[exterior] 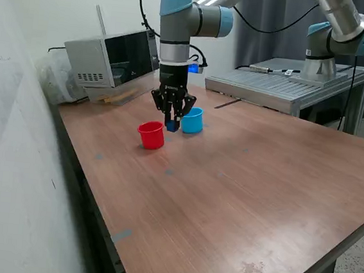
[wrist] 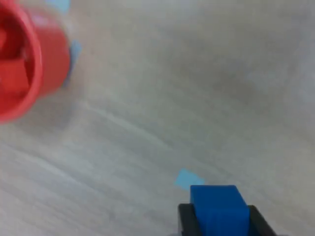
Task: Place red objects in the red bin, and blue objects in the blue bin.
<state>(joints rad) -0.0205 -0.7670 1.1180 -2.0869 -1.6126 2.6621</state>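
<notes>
My gripper (exterior: 172, 126) hangs between the red cup (exterior: 151, 135) and the light blue cup (exterior: 192, 120), well above the table. It is shut on a dark blue cube (exterior: 172, 127). In the wrist view the dark blue cube (wrist: 218, 208) sits between the two black fingers (wrist: 187, 221). The red cup (wrist: 27, 64) shows in the wrist view too, blurred, with a red cube (wrist: 14, 76) inside it. The other cubes are out of view.
A white microwave-like box (exterior: 112, 55) stands at the back on the exterior view's left. A grey metal stand (exterior: 283, 85) holds a second arm's base (exterior: 326, 47) at the back right. Small blue tape marks (wrist: 186, 178) dot the wooden table (exterior: 247, 201).
</notes>
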